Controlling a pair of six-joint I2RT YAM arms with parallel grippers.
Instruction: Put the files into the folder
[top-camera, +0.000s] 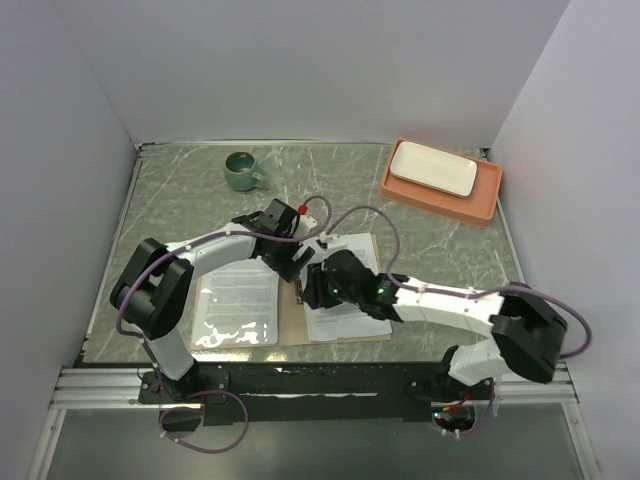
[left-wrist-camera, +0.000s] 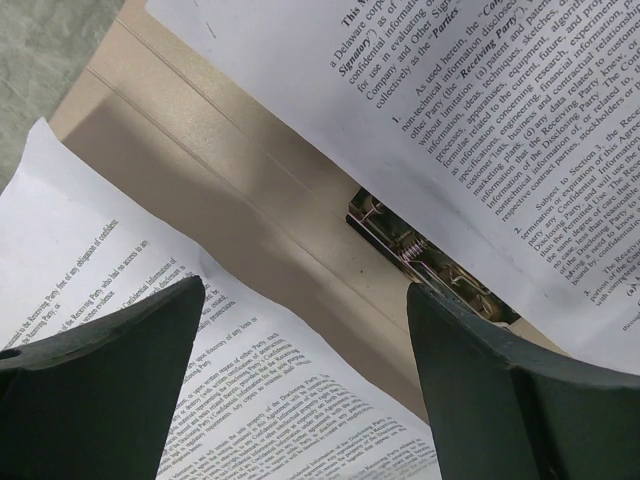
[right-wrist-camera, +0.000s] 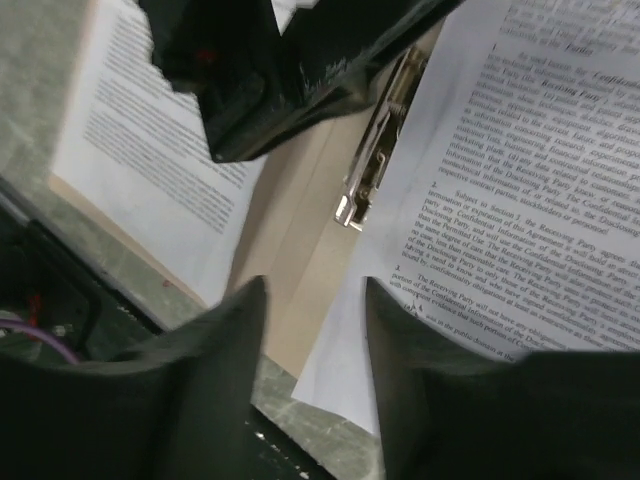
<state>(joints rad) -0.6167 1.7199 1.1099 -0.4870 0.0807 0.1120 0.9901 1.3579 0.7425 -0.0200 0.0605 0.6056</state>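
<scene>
Now the thin white printed paper files (top-camera: 235, 305) lie on both halves of the flat tan cardboard folder (left-wrist-camera: 200, 160). Left pincer (left-wrist-camera: 305, 295) hovers wide above its metal clip (left-wrist-camera: 420, 255), right pincer (right-wrist-camera: 313, 290) half-narrow and empty, probably to fasten them.

A green glazed mug (top-camera: 240, 169) is recorded upright on the surface (top-camera: 180, 200), beyond the left jaws and slightly to their left, well apart from them. An orange tray (top-camera: 487, 200) is noted well beyond the right jaws and to their right, near the far right corner. A white rectangular plate (top-camera: 432, 168) lies flat inside the tray. The surface is grey-green with marbled veining. Plain pale walls (top-camera: 300, 60) enclose it on three sides.
</scene>
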